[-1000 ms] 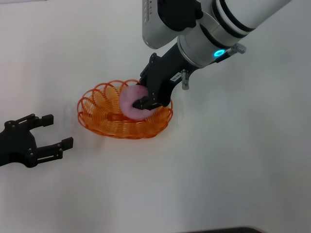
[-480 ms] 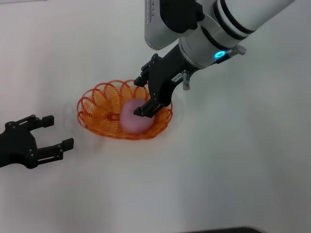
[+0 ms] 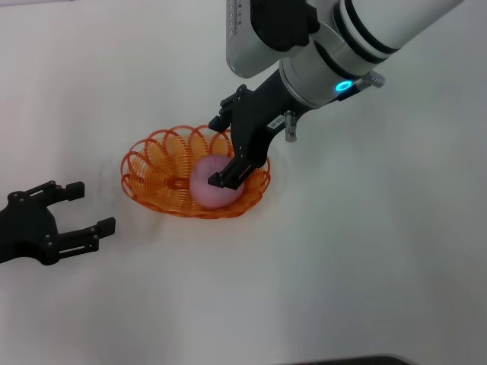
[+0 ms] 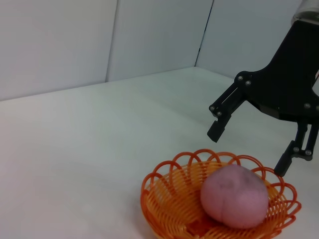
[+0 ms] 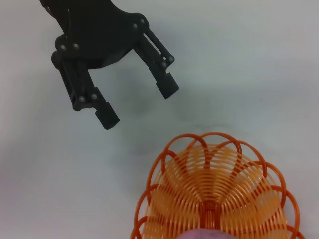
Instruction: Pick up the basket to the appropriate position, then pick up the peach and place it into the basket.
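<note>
Head view: the orange wire basket (image 3: 194,172) sits on the white table (image 3: 365,258), left of centre. The peach (image 3: 214,182) lies inside it, toward the basket's right end. The right gripper (image 3: 221,150) hangs directly over the peach with its black fingers spread — one tip above the far rim, the other just over the fruit's near side — and nothing is clamped between them. The left gripper (image 3: 90,205) rests low near the table's left edge, well apart from the basket, its two fingers parted and empty.

Left wrist view: the basket (image 4: 169,199) appears with the peach (image 4: 234,195) resting on its base, against the far loops. The right gripper (image 4: 249,149) hovers above, fingertips apart on either side of the fruit and clear of it.

Right wrist view: the basket (image 5: 214,189) fills the lower part, a sliver of the peach (image 5: 207,234) at the picture's edge. Beyond it the left gripper (image 5: 137,102) lies on the table — fingers spread, holding nothing.
</note>
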